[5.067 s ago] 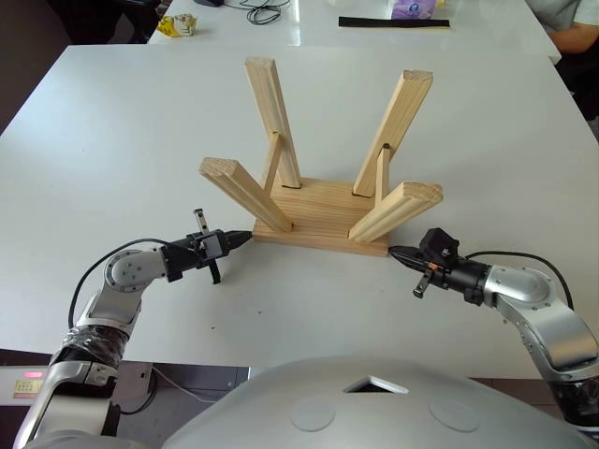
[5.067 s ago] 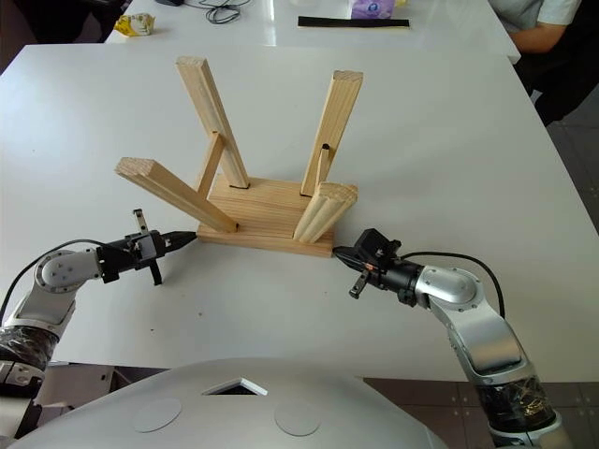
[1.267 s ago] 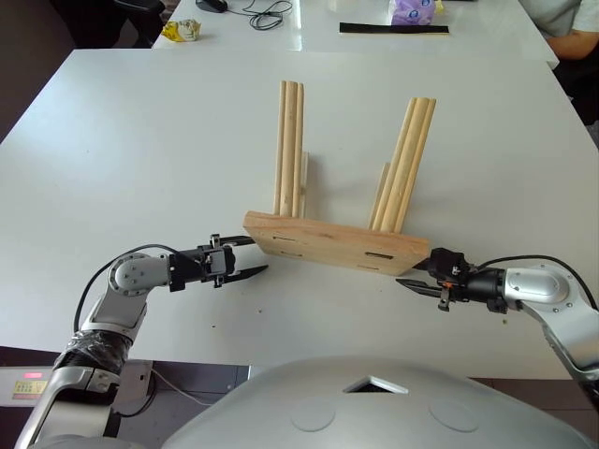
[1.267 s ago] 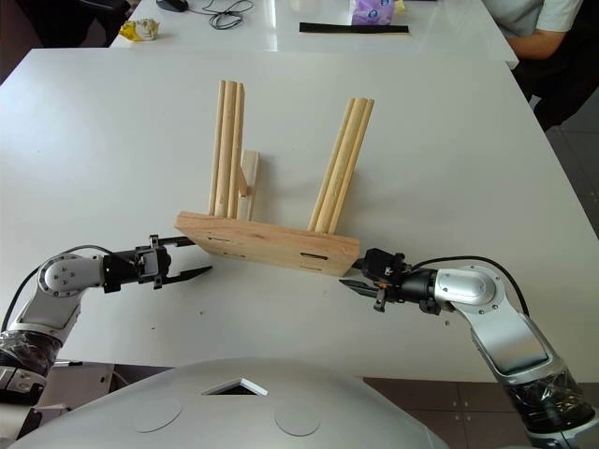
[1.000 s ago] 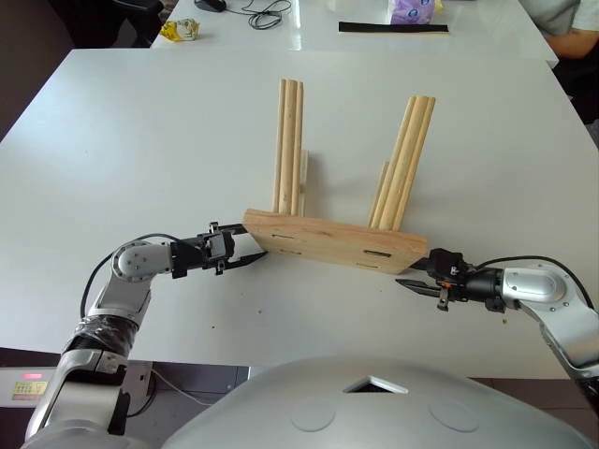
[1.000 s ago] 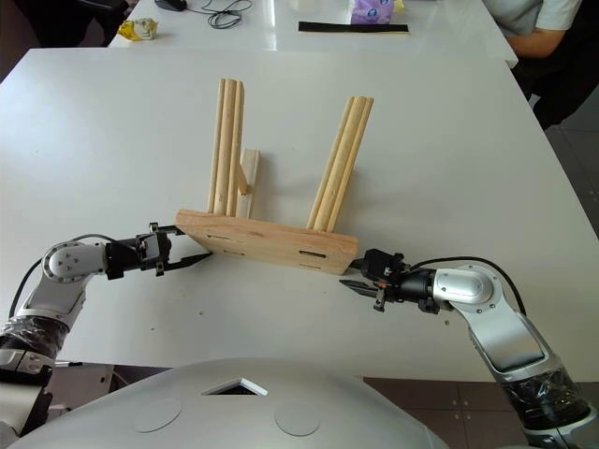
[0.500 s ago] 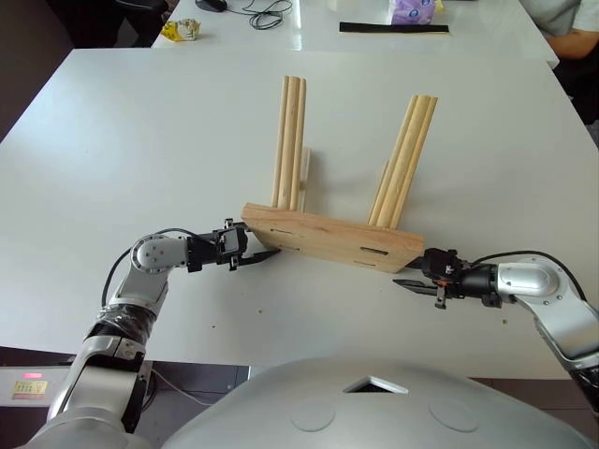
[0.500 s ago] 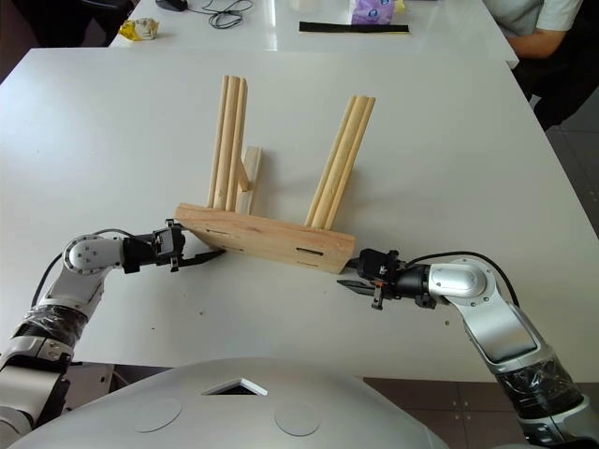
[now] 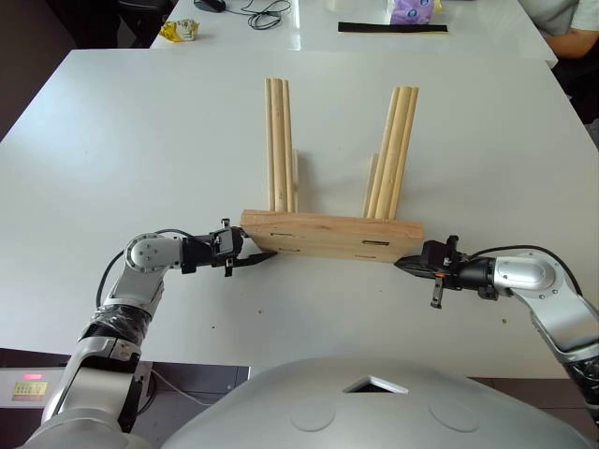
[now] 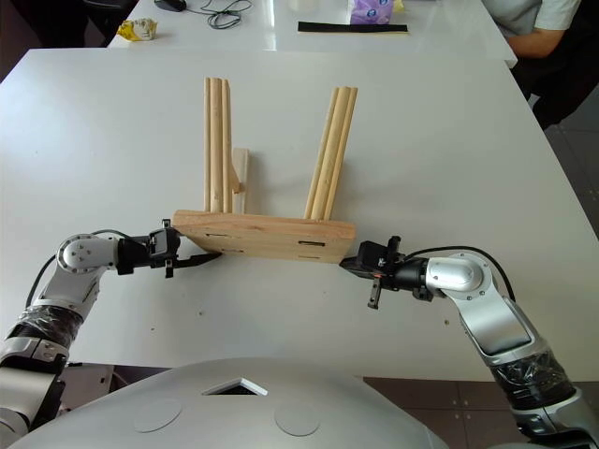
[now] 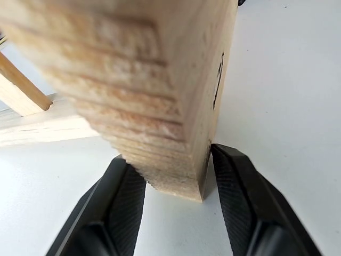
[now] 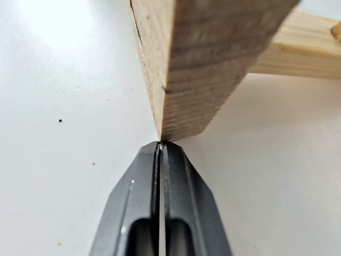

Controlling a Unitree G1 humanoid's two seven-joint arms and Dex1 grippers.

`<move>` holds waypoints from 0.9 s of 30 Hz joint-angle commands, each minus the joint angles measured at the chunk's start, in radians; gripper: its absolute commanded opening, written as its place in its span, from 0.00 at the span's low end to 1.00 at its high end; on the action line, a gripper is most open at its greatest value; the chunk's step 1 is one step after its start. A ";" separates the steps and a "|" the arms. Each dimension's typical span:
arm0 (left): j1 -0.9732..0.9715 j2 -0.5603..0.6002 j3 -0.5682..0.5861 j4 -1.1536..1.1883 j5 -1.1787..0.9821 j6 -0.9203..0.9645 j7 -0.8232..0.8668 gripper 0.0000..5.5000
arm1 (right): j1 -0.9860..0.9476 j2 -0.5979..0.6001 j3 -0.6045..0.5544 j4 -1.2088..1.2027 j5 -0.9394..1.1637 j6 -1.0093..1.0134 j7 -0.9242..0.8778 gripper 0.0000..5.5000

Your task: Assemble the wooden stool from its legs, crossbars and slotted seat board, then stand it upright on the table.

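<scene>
Seat board (image 9: 328, 238) stands on its long edge near the table's (image 9: 112, 140) front edge. Its long axis runs L-R, and the legs (image 9: 279, 140) point toward the far edge.

- **L gripper** (image 9: 251, 254): at the board's L end.
- **R gripper** (image 9: 404, 265): at the board's R end, equally near.
- **L wrist view:** fingers (image 11: 125, 197) are parted to board thickness, one on each face at the lower corner, apparently clamping.
- **R wrist view:** fingers (image 12: 144, 181) are pressed together and hold nothing. The tips touch the end's lower corner.

Head views can't confirm either contact. Expect to pivot about the board's long axis.
</scene>
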 commanded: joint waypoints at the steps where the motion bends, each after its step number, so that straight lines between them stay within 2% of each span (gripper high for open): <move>1: 0.003 -0.013 -0.017 -0.005 0.025 0.005 -0.001 0.35 | 0.000 0.010 0.006 -0.013 0.022 0.015 0.014 0.07; 8: -0.008 -0.012 -0.017 0.015 0.035 -0.017 -0.005 0.30 | -0.012 -0.062 -0.026 0.006 0.071 0.035 0.122 0.27; 13: -0.025 -0.004 -0.021 0.031 0.032 -0.027 -0.028 0.26 | -0.084 -0.036 -0.047 0.102 0.098 0.047 0.133 0.38; 21: -0.086 0.024 -0.018 0.067 0.019 -0.042 -0.109 0.26 | -0.198 -0.015 -0.089 0.350 0.063 -0.027 0.108 0.38; 24: -0.094 0.044 -0.013 0.073 0.012 -0.062 -0.147 0.25 | -0.176 -0.022 -0.095 0.347 0.066 -0.042 0.118 0.38; 27: -0.079 0.061 -0.011 0.050 -0.006 -0.076 -0.180 0.25 | -0.114 -0.042 -0.094 0.227 0.125 -0.002 0.169 0.38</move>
